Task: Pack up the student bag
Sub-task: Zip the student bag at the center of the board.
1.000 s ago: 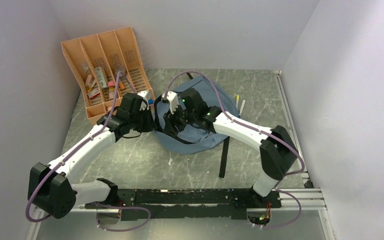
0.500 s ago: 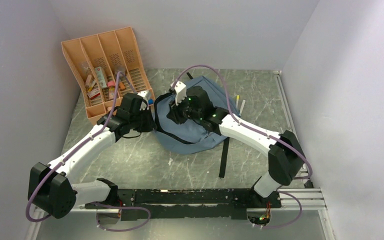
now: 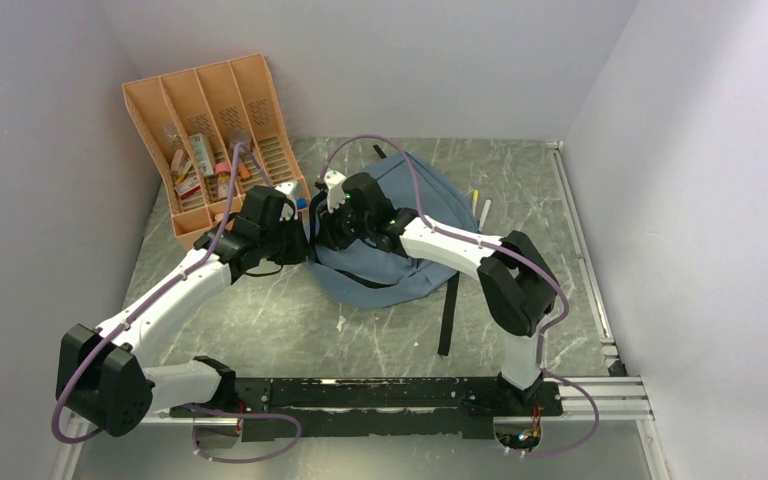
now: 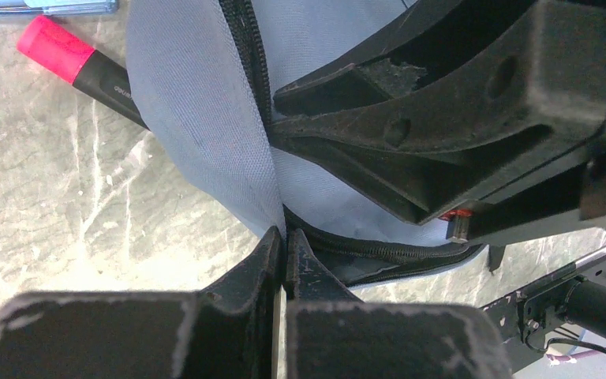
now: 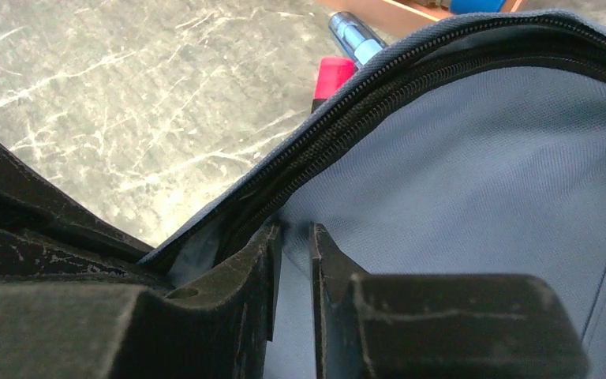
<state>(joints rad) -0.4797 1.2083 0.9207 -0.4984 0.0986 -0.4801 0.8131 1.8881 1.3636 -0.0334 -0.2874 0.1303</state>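
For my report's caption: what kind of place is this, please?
Probably a robot test booth: plain walls box in the table, and two arms are bolted to a rail at its edge.

The student bag (image 3: 410,272) is soft grey-blue woven cloth, matt, with a fine weave showing up close; its zipper (image 5: 363,106) is dark, dull toothed tape; its strap (image 3: 447,315) is black webbing; the table (image 3: 260,320) looks like grey marbled stone, smooth with a faint sheen; the far-left organiser (image 3: 150,110) is matt orange plastic; the marker (image 4: 83,65) has a smooth pink-red cap and a glossy black barrel; the fingers (image 4: 237,276) of the left gripper (image 4: 282,253) and those of the right gripper (image 5: 293,237) are matt black plastic, scuffed pale at the edges; the arm shells (image 3: 170,295) are smooth white plastic; the near rail (image 3: 600,400) is bare grooved metal.
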